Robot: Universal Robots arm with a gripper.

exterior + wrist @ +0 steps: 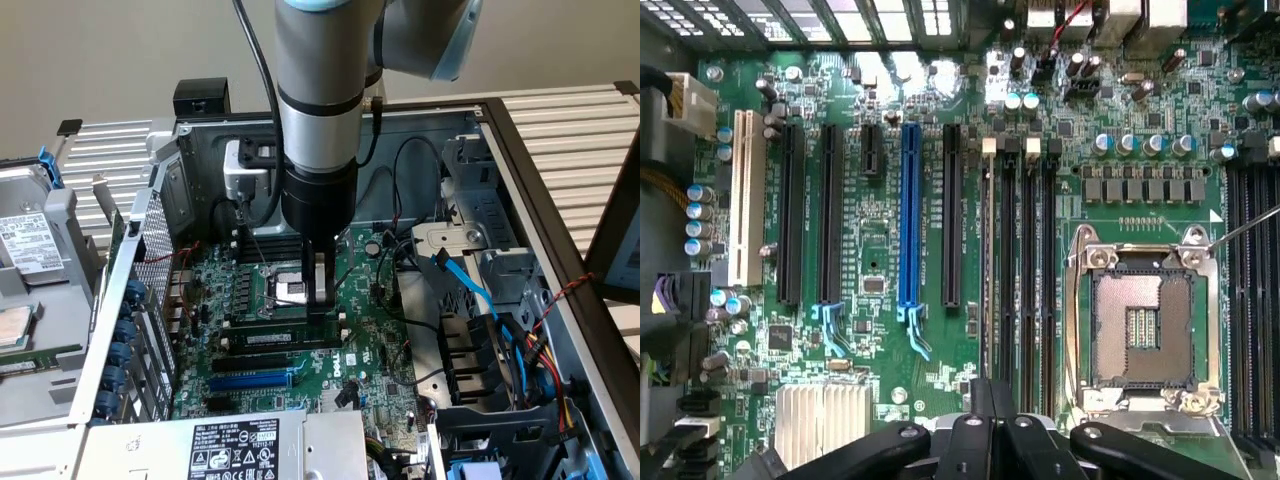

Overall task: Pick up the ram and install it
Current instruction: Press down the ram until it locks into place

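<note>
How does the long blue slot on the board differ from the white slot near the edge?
The blue slot is bright blue; the white slot is cream-white. The blue slot is slimmer, the white slot broader. The blue slot ends in a pale blue latch, while the white slot has no such latch. The blue slot sits among black slots; the white slot lies outermost in the row. Both are empty and run parallel on the green motherboard.

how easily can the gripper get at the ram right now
Probably easily, it looks nearly there already: the gripper hovers above the ram at the black slots beside the cpu socket, with nothing in between.
</note>
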